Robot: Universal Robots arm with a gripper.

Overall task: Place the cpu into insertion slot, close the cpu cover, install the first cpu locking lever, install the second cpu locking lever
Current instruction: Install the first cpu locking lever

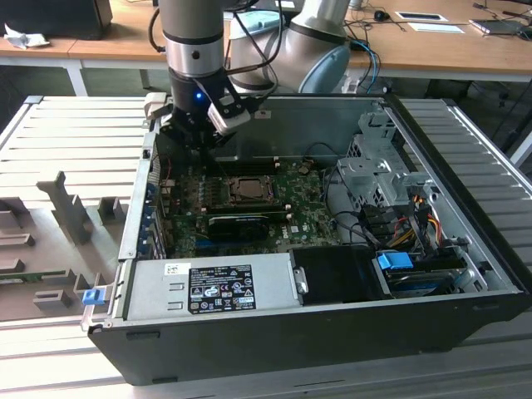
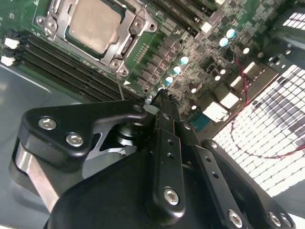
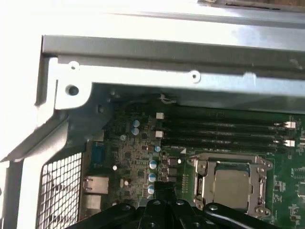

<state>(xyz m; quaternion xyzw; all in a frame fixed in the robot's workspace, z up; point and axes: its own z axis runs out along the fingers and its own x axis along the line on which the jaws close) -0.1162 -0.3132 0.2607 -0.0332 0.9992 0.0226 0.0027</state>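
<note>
The cpu (image 2: 93, 24) lies tan face up in the insertion slot on the green motherboard (image 1: 303, 179); it is also visible in the exterior view (image 1: 249, 189) and the first wrist view (image 3: 231, 188). The cpu cover (image 2: 123, 49) lies flat around it as a silvery frame (image 3: 205, 179). A thin metal lever rod (image 2: 119, 86) runs from the socket's corner toward my gripper (image 2: 159, 101). The gripper (image 1: 202, 141) hangs low over the board beside the socket, on the exterior view's left, and is shut (image 3: 164, 187). Whether it touches the rod I cannot tell.
Long black memory slots (image 3: 219, 131) lie between the socket and the case's back wall (image 3: 167, 71). A black graphics card (image 1: 241, 223) sits in front of the socket, then the power supply (image 1: 212, 287). A drive cage (image 1: 378, 166) and cables (image 1: 407, 216) fill the exterior view's right.
</note>
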